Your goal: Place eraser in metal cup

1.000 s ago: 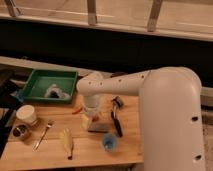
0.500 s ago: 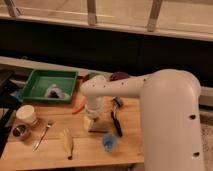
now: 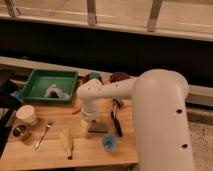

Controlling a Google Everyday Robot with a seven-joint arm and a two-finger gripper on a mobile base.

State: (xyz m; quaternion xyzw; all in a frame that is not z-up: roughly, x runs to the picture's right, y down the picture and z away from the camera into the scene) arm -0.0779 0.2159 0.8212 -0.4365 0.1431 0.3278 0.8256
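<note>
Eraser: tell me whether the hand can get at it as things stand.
Probably yes. The hand is low over the table, right at the left end of the eraser, with nothing between them. The black-handled tool lies close beside the eraser but not on it.

Indoor test bench, perhaps a lab — wooden table (image 3: 90,150), green tray (image 3: 31,86), white cup (image 3: 26,115), fork (image 3: 44,134), railing (image 3: 92,12) behind

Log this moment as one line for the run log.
hand: down at eraser | eraser: on table, middle | metal cup: left edge, beside white cup, without eraser
</note>
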